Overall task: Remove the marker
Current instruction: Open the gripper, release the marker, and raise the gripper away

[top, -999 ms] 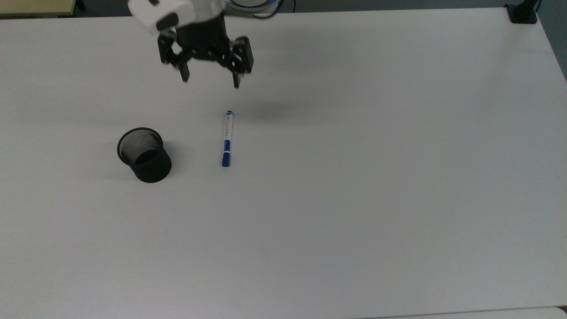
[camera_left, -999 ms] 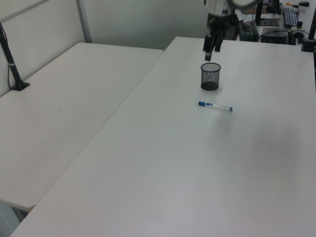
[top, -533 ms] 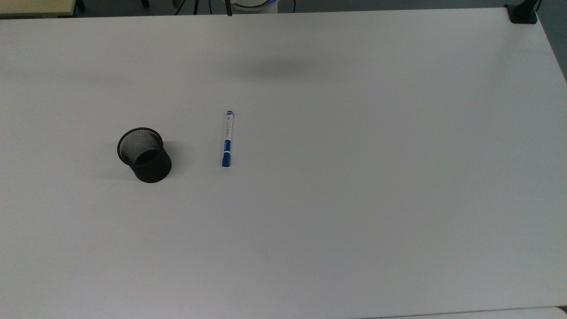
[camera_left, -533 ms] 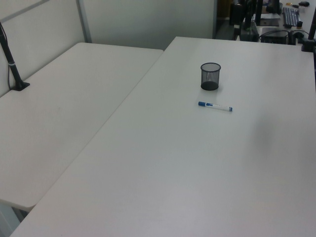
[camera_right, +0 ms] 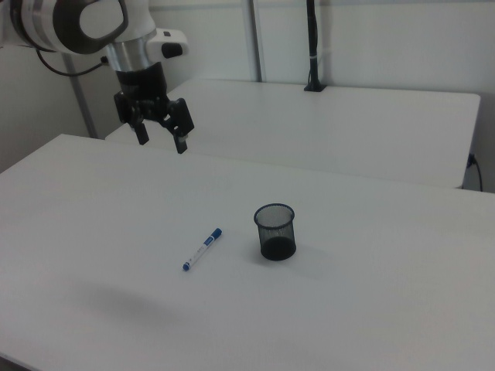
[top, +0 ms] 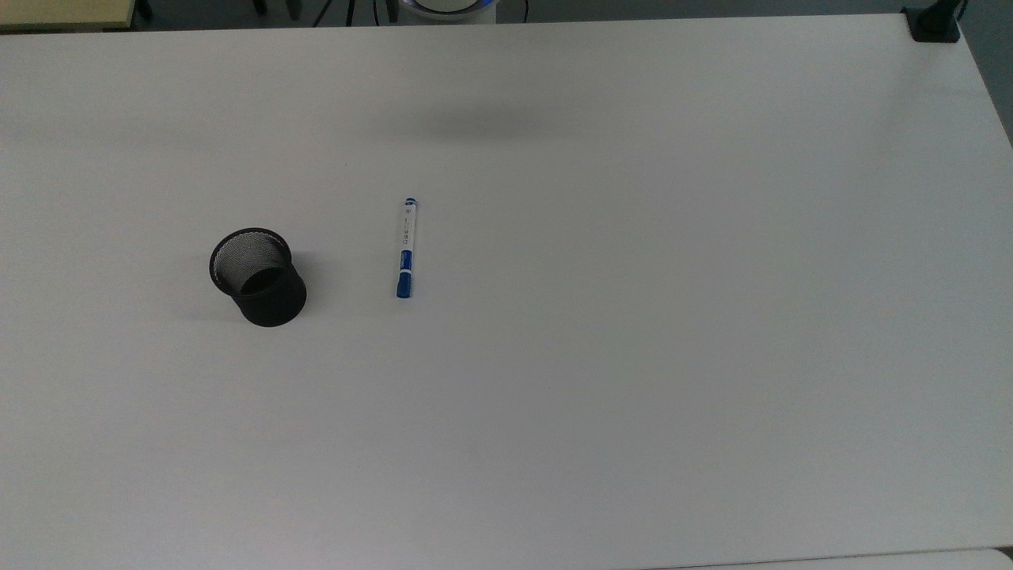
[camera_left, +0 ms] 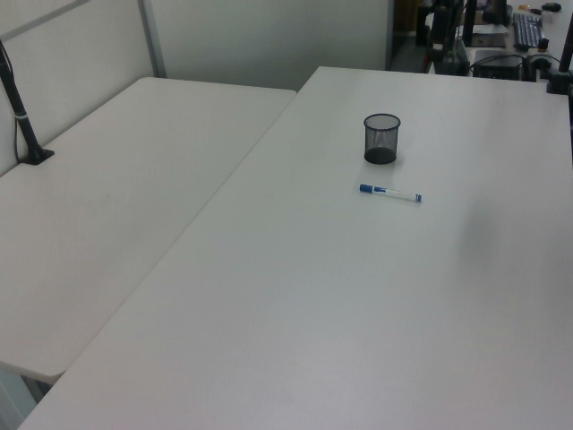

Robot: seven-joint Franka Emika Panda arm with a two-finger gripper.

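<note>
The marker [top: 405,248] lies flat on the white table [top: 633,317], white barrel with a blue cap toward the top view's bottom. It also lies on the table in the left view [camera_left: 389,193] and the right view [camera_right: 203,249]. A black mesh cup [top: 258,277] stands upright to the marker's left in the top view, apart from it and holding nothing; the same cup [camera_right: 274,231] stands to the marker's right in the right view. My gripper [camera_right: 160,141] hangs open high above the table in the right view, well away from the marker, with nothing between its fingers.
A black clamp [top: 934,22] sits at the table's far right corner in the top view. A second white table [camera_left: 107,197] adjoins on the left view's left, with a black post [camera_left: 22,116] on it. Keyboards and cables [camera_left: 528,27] lie beyond the far edge.
The gripper, open above the marker's far end one second ago, has risen out of the top view. The marker and cup have not moved.
</note>
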